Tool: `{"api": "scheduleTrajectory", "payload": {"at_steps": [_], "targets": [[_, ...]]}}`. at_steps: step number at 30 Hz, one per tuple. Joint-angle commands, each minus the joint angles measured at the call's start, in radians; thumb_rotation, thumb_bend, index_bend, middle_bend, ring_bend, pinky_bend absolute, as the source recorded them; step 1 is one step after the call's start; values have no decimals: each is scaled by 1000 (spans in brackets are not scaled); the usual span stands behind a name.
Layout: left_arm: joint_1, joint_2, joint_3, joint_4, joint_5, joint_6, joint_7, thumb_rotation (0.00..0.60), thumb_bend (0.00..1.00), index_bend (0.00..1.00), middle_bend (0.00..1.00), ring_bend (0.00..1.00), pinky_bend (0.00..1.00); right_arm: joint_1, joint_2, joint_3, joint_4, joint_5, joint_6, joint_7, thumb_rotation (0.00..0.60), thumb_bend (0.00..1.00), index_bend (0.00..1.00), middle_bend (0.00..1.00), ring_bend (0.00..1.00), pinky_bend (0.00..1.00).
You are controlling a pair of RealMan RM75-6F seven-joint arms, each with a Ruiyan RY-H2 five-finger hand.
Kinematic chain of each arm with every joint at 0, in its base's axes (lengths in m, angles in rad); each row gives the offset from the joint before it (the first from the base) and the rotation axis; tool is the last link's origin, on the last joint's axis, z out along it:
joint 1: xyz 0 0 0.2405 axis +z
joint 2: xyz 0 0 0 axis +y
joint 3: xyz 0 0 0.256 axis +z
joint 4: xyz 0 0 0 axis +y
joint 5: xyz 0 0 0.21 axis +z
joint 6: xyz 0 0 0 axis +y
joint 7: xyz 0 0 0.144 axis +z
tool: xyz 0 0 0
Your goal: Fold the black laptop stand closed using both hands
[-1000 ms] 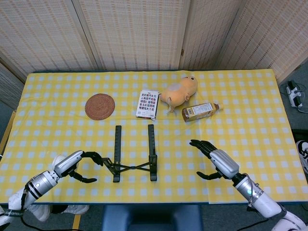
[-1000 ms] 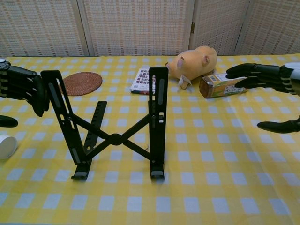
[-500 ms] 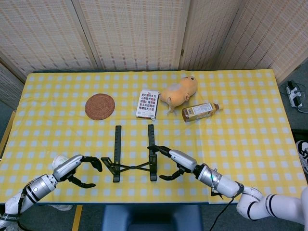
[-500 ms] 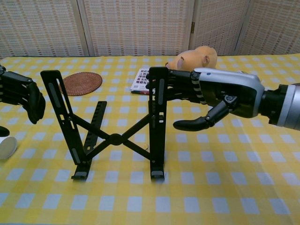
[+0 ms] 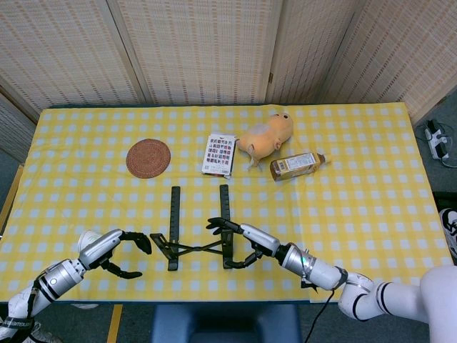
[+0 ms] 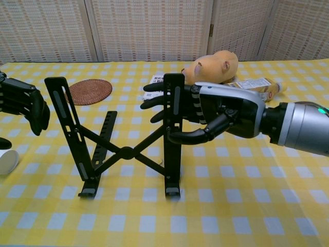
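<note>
The laptop stand (image 6: 126, 149) stands open near the table's front edge, its two uprights side by side between the hands. The right hand (image 6: 205, 116), fingers spread, wraps the right upright (contact unclear); the left hand (image 6: 23, 105), loosely curled and empty, waits just outside the left upright.

Woven coaster (image 5: 148, 158), card box (image 5: 219, 154), plush toy (image 5: 265, 133), bottle (image 5: 295, 165), white cup (image 6: 7, 161)

One stand (image 5: 198, 236), two hands (image 5: 241, 239) (image 5: 118, 251)

The black laptop stand (image 6: 126, 139) stands unfolded on the checked tablecloth, its crossed braces spread, both uprights raised.
</note>
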Motion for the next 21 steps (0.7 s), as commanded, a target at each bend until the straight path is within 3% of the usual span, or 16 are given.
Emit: {"api": "scheduleTrajectory", "payload": {"at_steps": [1,11,21], "targets": [[-1,0,1,-1,-2,1,3,600,211,502,479,442,410,8,-15,-24,14,-7,17,43,600,335,0,159,187,26],[-1,-7,4,1,-7,6,12,600,212,502,479,442,410,9,-21,-85,16,-28,67,112,600,335,0,166,194,44],[-5,-7,6,-2,-14,2,16,600,212,502,479,442,410,10,-44,-109,40,0,62,154,600,335,0,175,204,69]]}}
